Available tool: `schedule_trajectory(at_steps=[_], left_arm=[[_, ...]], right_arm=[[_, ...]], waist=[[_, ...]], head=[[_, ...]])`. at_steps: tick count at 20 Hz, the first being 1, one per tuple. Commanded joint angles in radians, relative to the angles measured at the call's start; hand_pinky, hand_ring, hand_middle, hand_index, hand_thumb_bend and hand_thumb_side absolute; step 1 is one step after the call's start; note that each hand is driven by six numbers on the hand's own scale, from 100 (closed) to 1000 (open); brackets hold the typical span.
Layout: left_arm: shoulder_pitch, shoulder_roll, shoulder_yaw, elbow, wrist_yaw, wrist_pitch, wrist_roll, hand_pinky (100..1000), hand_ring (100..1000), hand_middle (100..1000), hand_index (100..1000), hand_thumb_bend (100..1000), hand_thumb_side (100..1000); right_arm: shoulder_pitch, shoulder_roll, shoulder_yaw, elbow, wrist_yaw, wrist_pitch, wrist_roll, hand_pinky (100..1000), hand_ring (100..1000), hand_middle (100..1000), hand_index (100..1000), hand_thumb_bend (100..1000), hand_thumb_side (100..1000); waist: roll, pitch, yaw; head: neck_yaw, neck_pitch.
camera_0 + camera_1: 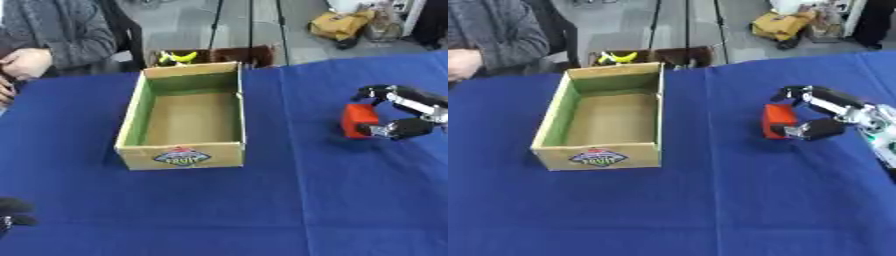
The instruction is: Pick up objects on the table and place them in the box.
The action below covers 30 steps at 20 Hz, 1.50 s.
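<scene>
One box [182,120] on the table [262,210]: open-topped cardboard, green along the inner walls, bare brown floor, a printed label on the near end wall. Nothing visible inside. One red block [779,120] to the right of the box, well apart from it, low at the cloth; whether resting on it or just lifted, impossible to tell. One right hand [820,117] reaching in from the right edge, black with silver joints, fingers [798,93] curled over the top of the block and thumb below at its near side, so closed round it. One left hand [12,211] showing only as a dark shape at the lower left corner, near the table edge; finger state not clear.

Table covered in one blue cloth, with a faint seam running front to back just right of the box. No other loose thing seen on the cloth.

Beyond the far edge: one brown crate [219,54] on the floor holding something yellow [178,57]. Grey floor behind, thin dark stand legs rising from it, one yellowish bag [341,24] at the upper right. One person in a grey sleeve [61,30] at the far left, hand near the table corner, touching nothing of the task.
</scene>
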Motion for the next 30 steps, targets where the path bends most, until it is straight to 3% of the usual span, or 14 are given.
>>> schedule_trajectory(at_steps=[1, 7, 12, 15, 19, 20, 24, 25, 26, 30], left_arm=[[-0.010, 0.009, 0.001, -0.019, 0.005, -0.001, -0.003, 584, 665, 604, 701, 204, 1000], [-0.012, 0.007, 0.001, -0.018, 0.005, -0.001, -0.005, 585, 665, 605, 701, 205, 1000], [-0.013, 0.006, 0.002, -0.018, 0.006, -0.001, -0.006, 585, 666, 605, 702, 206, 1000], [-0.014, 0.006, 0.002, -0.018, 0.006, -0.001, -0.006, 586, 666, 606, 702, 206, 1000], [-0.018, 0.005, 0.006, -0.018, 0.004, -0.001, -0.003, 586, 666, 606, 702, 207, 1000], [-0.018, 0.005, 0.006, -0.018, 0.004, -0.001, -0.003, 587, 666, 606, 702, 208, 1000], [-0.021, 0.007, 0.010, -0.017, 0.001, -0.001, 0.000, 587, 666, 606, 702, 210, 1000], [-0.022, 0.008, 0.010, -0.016, 0.001, -0.001, 0.001, 587, 666, 606, 702, 210, 1000], [-0.022, 0.008, 0.010, -0.016, 0.001, -0.001, 0.001, 587, 666, 606, 702, 210, 1000], [-0.022, 0.010, 0.012, -0.015, -0.002, -0.001, 0.003, 587, 667, 606, 702, 211, 1000]], right_arm=[[-0.006, -0.048, -0.016, -0.001, 0.012, 0.000, -0.007, 769, 1000, 786, 914, 347, 687], [0.000, -0.043, -0.016, 0.003, 0.025, 0.001, -0.002, 759, 1000, 743, 911, 272, 601], [0.003, -0.039, -0.015, 0.005, 0.030, -0.001, 0.004, 734, 997, 633, 889, 213, 485], [0.005, -0.037, -0.015, 0.002, 0.028, -0.002, 0.000, 706, 962, 537, 858, 141, 395], [0.006, -0.036, -0.015, -0.018, 0.023, -0.006, -0.012, 696, 940, 487, 814, 100, 327], [0.006, -0.035, -0.014, -0.027, 0.022, -0.007, -0.016, 695, 935, 477, 764, 100, 287], [0.003, -0.030, -0.011, -0.067, 0.019, -0.009, -0.028, 690, 923, 459, 704, 100, 251], [0.002, -0.029, -0.010, -0.076, 0.017, -0.009, -0.030, 688, 920, 457, 695, 100, 343], [0.000, -0.028, -0.008, -0.085, 0.015, -0.009, -0.033, 687, 917, 453, 688, 100, 242], [-0.008, -0.027, -0.002, -0.123, 0.002, -0.011, -0.037, 682, 905, 444, 632, 100, 247]], waist=[[-0.005, -0.012, -0.001], [-0.007, -0.011, -0.002], [-0.007, -0.011, -0.006], [-0.007, -0.012, -0.011], [-0.011, -0.014, -0.019], [-0.013, -0.015, -0.022], [-0.021, -0.021, -0.031], [-0.023, -0.022, -0.033], [-0.025, -0.024, -0.034], [-0.031, -0.028, -0.037]], head=[[0.003, -0.009], [0.009, -0.012], [0.012, -0.014], [0.013, -0.017], [0.014, -0.022], [0.015, -0.024], [0.018, -0.029], [0.018, -0.030], [0.018, -0.032], [0.018, -0.034]])
